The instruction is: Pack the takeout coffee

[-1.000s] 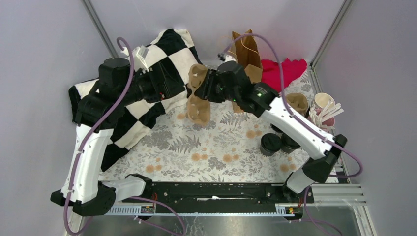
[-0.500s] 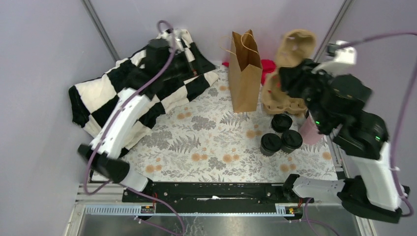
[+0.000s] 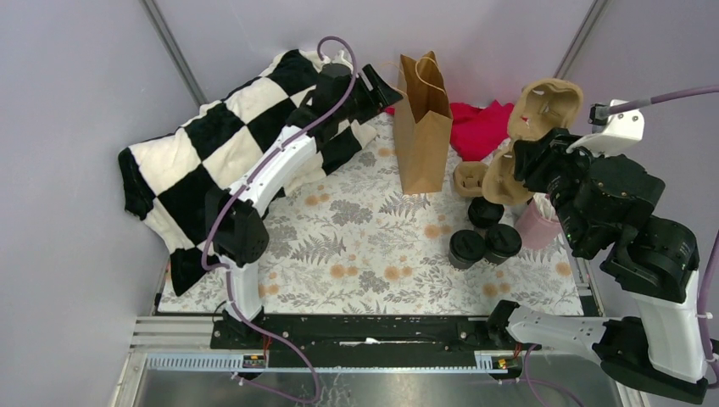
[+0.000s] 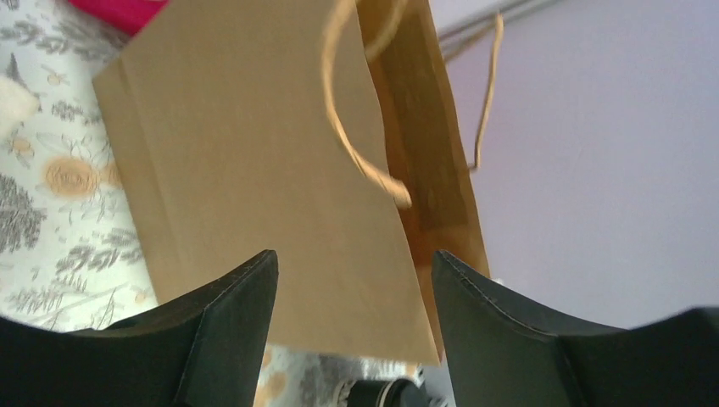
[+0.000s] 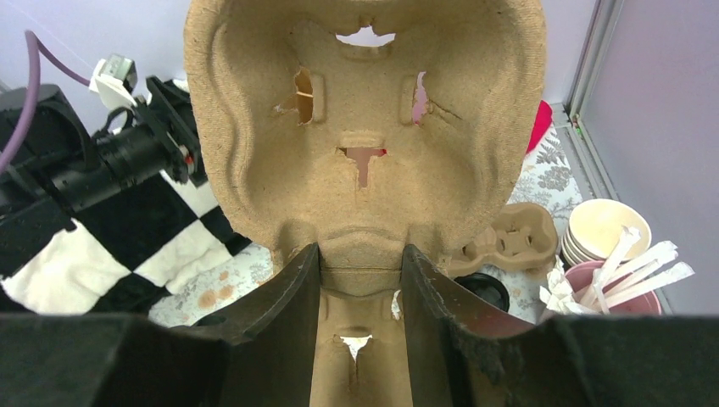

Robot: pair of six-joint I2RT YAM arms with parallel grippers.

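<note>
Three takeout coffee cups [image 3: 485,240], black with round lids, stand together on the floral mat at the right; one lid [image 5: 483,288] also shows in the right wrist view. The brown paper bag [image 3: 424,127] stands upright at the back centre. My left gripper [image 3: 386,89] is open just left of the bag's top, and the bag's side [image 4: 254,170] fills the space beyond its jaws [image 4: 353,259]. My right gripper [image 3: 524,157] is shut on a brown pulp cup carrier [image 5: 365,127], holding it upright above the cups at the right.
A second pulp carrier [image 3: 470,178] lies right of the bag's foot. A pink cup of stirrers [image 3: 538,225] and stacked white paper cups [image 5: 606,229] stand at the right edge. A red cloth [image 3: 479,127] lies behind. A black-and-white checked blanket [image 3: 220,144] covers the back left.
My right arm has carried the carrier from left of the bag over to the right side. My left arm has reached from over the blanket to the bag's top.
</note>
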